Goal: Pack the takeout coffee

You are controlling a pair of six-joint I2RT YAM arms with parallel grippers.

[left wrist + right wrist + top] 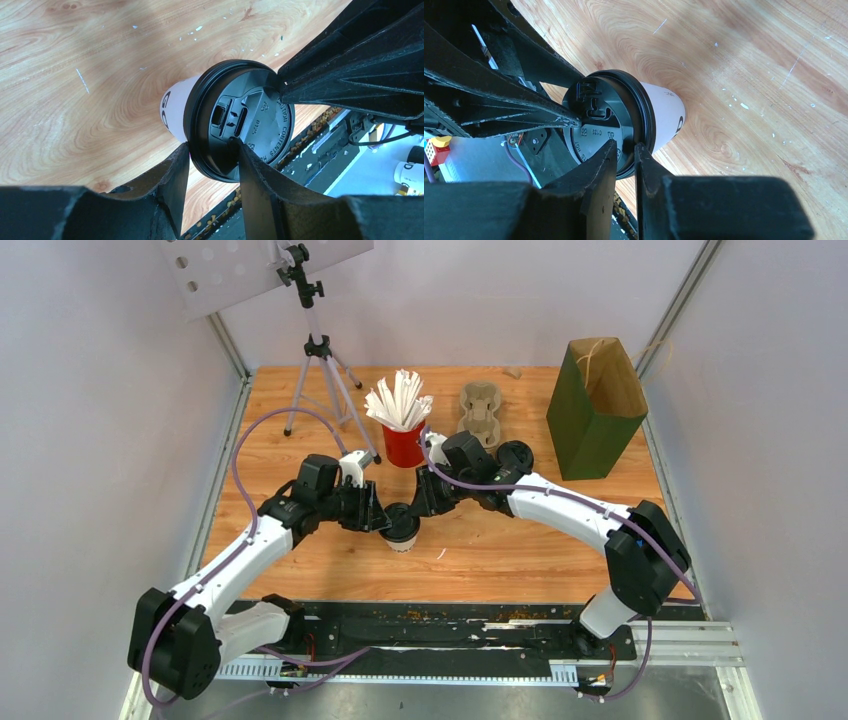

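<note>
One takeout coffee cup, white with a black lid, stands mid-table between both grippers. My left gripper comes in from the left. In the left wrist view the gripper is shut on the lid, one finger under the rim and the other on top. My right gripper reaches in from the right. In the right wrist view the gripper pinches the opposite edge of the lid, its fingers close together across the rim. A second black-lidded cup stands behind the right arm, partly hidden.
A red cup of white straws stands just behind the grippers. The beige pulp tray lies beyond it. A green paper bag stands open at the back right. A tripod stands at the back left.
</note>
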